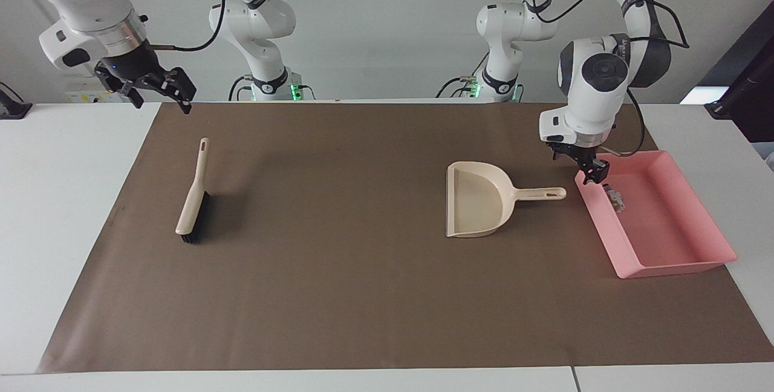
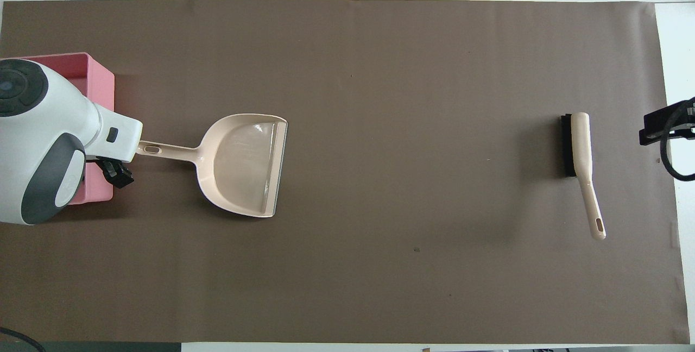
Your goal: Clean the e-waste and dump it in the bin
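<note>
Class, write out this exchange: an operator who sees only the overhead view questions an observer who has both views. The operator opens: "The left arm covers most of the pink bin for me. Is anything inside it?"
Observer: Yes. A small pale piece of e-waste lies in the bin, close to the wall beside the dustpan.
Operator: Is the left gripper touching the dustpan handle?
Observer: No. The left gripper hangs in the air over the bin's rim, clear of the dustpan handle.
Operator: I see only a tip of the right gripper.
Observer: The right gripper is raised, open and empty, over the mat's edge at the right arm's end.
</note>
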